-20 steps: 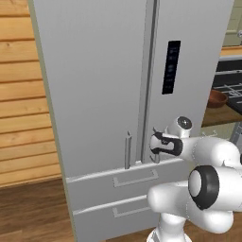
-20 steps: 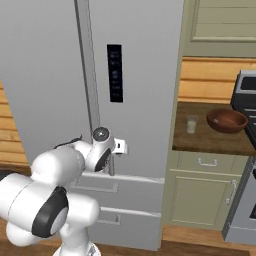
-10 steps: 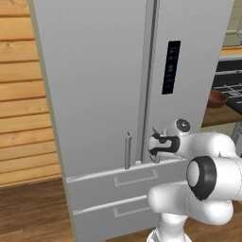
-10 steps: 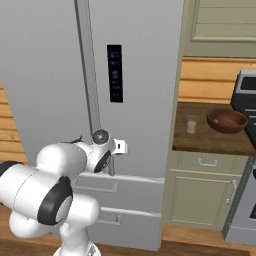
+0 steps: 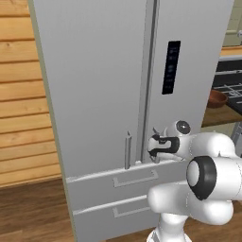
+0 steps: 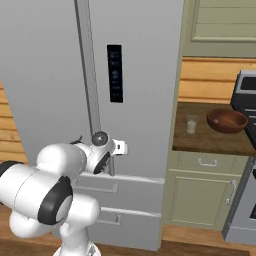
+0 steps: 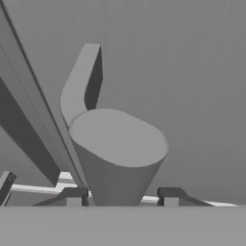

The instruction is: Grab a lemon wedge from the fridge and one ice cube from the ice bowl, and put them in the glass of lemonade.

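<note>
My hand is at the upper end of the right door's handle on the fridge. Looking along the hand, the bar's end stands between my two fingertips, one on each side and close to it; the jaws are partway in, but I cannot tell whether the pads touch the bar yet. Both doors are shut, so the lemon wedge, if inside, is hidden.

The glass stands on the bench to the right of the fridge, about midway between its front and back edges, with the ice bowl just beside it.

To do this step well, I judge I should finish closing squarely on the bar before pulling. I am very near its tip, so a loose grip could slide off the end. The pull should then follow the door's arc about its right-edge hinge, not run straight back.
</note>
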{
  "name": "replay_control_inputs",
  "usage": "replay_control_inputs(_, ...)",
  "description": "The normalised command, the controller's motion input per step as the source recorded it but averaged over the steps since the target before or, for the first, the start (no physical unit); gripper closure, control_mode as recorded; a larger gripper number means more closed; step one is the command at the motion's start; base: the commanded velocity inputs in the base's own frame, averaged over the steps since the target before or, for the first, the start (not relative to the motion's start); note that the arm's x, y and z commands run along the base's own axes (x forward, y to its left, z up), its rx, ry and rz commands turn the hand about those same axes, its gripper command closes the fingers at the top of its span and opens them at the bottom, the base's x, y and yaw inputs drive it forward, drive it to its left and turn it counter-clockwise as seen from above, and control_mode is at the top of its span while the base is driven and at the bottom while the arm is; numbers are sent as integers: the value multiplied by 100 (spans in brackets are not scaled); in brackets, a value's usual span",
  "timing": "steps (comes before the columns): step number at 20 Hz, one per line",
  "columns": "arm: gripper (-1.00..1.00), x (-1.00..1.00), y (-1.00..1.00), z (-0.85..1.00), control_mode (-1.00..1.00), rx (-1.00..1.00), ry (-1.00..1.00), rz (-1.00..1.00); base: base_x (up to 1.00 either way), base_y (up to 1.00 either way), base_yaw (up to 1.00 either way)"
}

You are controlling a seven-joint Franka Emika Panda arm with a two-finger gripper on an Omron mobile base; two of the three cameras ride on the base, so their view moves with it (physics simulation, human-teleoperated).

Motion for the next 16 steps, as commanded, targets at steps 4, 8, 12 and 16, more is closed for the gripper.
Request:
replay_control_inputs(4,100,10,0,0,-100,-2,0,0,0,0,0)
replay_control_inputs(8,100,13,-18,0,-100,-4,-1,-1,0,0,0)
replay_control_inputs(12,100,-1,-64,0,-100,0,-6,-7,0,0,0)
replay_control_inputs(16,100,-14,-76,14,-100,0,-3,-9,0,0,0)
